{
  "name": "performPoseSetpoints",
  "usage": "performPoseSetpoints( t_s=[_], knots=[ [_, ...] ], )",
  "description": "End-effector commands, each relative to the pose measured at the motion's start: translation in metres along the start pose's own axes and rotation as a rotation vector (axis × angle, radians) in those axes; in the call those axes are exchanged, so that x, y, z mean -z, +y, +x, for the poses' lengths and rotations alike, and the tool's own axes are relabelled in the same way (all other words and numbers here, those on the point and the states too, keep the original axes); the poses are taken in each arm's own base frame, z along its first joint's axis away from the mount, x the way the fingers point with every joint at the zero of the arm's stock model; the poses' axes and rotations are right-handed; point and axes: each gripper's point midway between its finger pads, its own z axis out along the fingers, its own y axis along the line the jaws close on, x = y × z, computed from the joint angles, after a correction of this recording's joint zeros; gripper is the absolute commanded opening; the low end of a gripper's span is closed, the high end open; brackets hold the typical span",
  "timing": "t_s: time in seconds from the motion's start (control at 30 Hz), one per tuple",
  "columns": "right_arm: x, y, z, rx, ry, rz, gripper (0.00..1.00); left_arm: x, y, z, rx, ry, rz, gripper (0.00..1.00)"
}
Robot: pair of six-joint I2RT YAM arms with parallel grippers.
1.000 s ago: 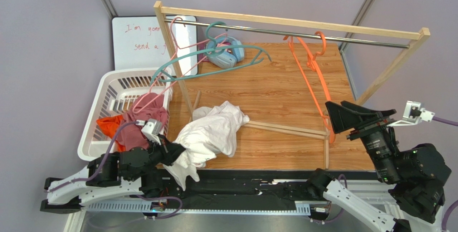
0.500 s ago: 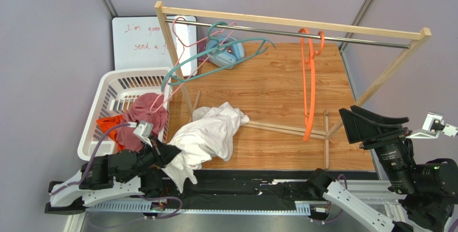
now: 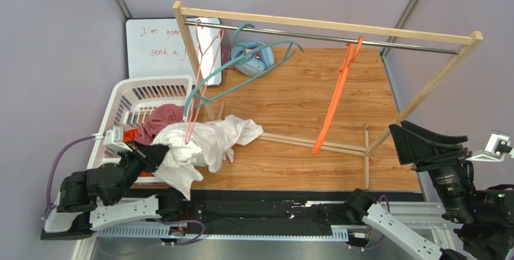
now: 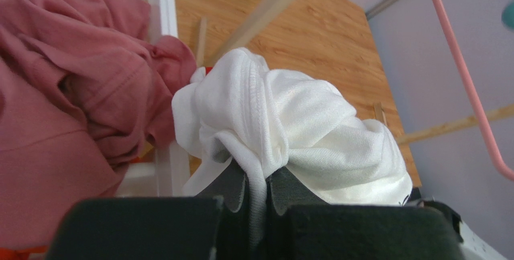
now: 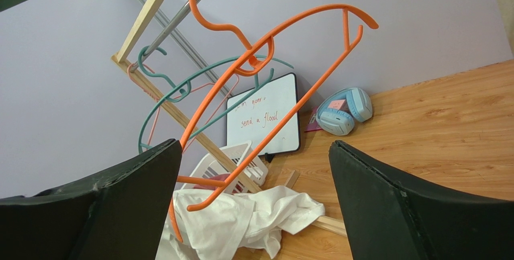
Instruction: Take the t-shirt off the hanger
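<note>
A second ago the white t-shirt (image 3: 202, 142) lay bunched in the middle of the table's (image 3: 301, 103) near edge. Now it has been pulled to the near left corner. Part of it lies over the right rim of the white laundry basket (image 3: 151, 81), just beside the dark pink cloth (image 3: 161, 120) inside.

The orange hanger (image 3: 333, 106) has changed too. A second ago the right claw (image 3: 410, 142) was up close to its low end. Now the hanger hangs bare from the metal rail (image 3: 392, 42), tilted as if swinging, and the right claw has backed away past the table's right edge.

So I think the shirt is off the hanger and the main job is done. The shirt looks to be on its way into the basket.

The left claw (image 3: 158, 151) is squeezed almost fully shut. It pinches a thick fold of the white t-shirt between its two black fingers (image 4: 232, 183). The left wrist view shows the cloth bulging out above them.

The right claw is as wide open as it goes. It holds nothing and touches nothing.
</note>
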Motion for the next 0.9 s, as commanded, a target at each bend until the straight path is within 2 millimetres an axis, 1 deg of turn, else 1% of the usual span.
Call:
performPoseSetpoints(
  t_s=[0.0,0.03,0.1,0.13,0.17,0.23,0.3,0.33,0.37,0.43,0.47,0.5,0.53,0.57,0.6,0.63,0.67,0.7,0.73,0.77,0.8,0.83,0.87],
  knots=[
    [0.012,0.002,-0.018,-0.02,-0.049,-0.013,1.0,-0.005,0.007,-0.052,0.025,-0.233,-0.155,0.0],
    [0.014,0.002,-0.019,-0.023,-0.054,-0.016,1.0,-0.006,-0.002,-0.068,-0.011,-0.29,-0.164,0.0],
    [0.015,0.002,-0.021,-0.022,-0.056,-0.016,1.0,-0.013,-0.015,-0.078,-0.111,-0.328,-0.203,0.0],
    [0.015,0.002,-0.021,-0.021,-0.057,-0.016,1.0,-0.014,-0.024,-0.092,-0.087,-0.379,-0.222,0.0],
    [0.017,0.001,-0.021,-0.015,-0.055,-0.015,1.0,-0.017,-0.029,-0.095,-0.234,-0.375,-0.264,0.0],
    [0.02,0.001,-0.026,-0.014,-0.062,-0.017,1.0,-0.015,-0.036,-0.109,-0.244,-0.41,-0.297,0.0],
    [0.023,0.001,-0.029,-0.011,-0.066,-0.017,1.0,-0.011,-0.036,-0.119,-0.293,-0.426,-0.327,0.0],
    [0.025,0.002,-0.031,-0.01,-0.071,-0.02,1.0,-0.009,-0.045,-0.132,-0.227,-0.472,-0.303,0.0],
    [0.026,0.002,-0.032,-0.013,-0.073,-0.023,1.0,-0.012,-0.045,-0.13,-0.258,-0.488,-0.301,0.0],
    [0.027,0.003,-0.032,-0.013,-0.073,-0.028,1.0,-0.014,-0.055,-0.138,-0.311,-0.516,-0.28,0.0],
    [0.026,0.003,-0.032,-0.01,-0.07,-0.031,1.0,-0.024,-0.062,-0.135,-0.36,-0.494,-0.311,0.0],
    [0.026,0.004,-0.032,-0.009,-0.068,-0.034,1.0,-0.033,-0.074,-0.131,-0.352,-0.47,-0.282,0.0],
    [0.025,0.004,-0.031,-0.005,-0.064,-0.033,1.0,-0.033,-0.067,-0.139,-0.392,-0.454,-0.35,0.0],
    [0.025,0.004,-0.029,0.0,-0.057,-0.034,1.0,-0.053,-0.074,-0.13,-0.442,-0.402,-0.364,0.0],
    [0.025,0.005,-0.029,0.003,-0.054,-0.042,1.0,-0.067,-0.083,-0.123,-0.431,-0.356,-0.31,0.0],
    [0.026,0.006,-0.029,0.005,-0.051,-0.045,1.0,-0.072,-0.08,-0.125,-0.43,-0.331,-0.327,0.0],
    [0.027,0.006,-0.028,0.013,-0.046,-0.047,1.0,-0.081,-0.06,-0.134,-0.421,-0.329,-0.428,0.0],
    [0.028,0.005,-0.028,0.016,-0.044,-0.046,1.0,-0.089,-0.06,-0.131,-0.409,-0.297,-0.394,0.0],
    [0.029,0.005,-0.028,0.018,-0.042,-0.047,1.0,-0.091,-0.057,-0.136,-0.38,-0.297,-0.398,0.0],
    [0.032,0.002,-0.028,0.028,-0.037,-0.04,1.0,-0.088,-0.038,-0.15,-0.349,-0.323,-0.473,0.0],
    [0.033,0.001,-0.026,0.036,-0.03,-0.039,1.0,-0.09,-0.038,-0.151,-0.336,-0.304,-0.45,0.0],
    [0.035,-0.001,-0.024,0.046,-0.023,-0.035,1.0,-0.085,-0.039,-0.165,-0.318,-0.329,-0.461,0.0],
    [0.036,-0.006,-0.018,0.06,-0.004,-0.023,1.0,-0.081,-0.038,-0.174,-0.308,-0.344,-0.477,0.0]
  ],
)
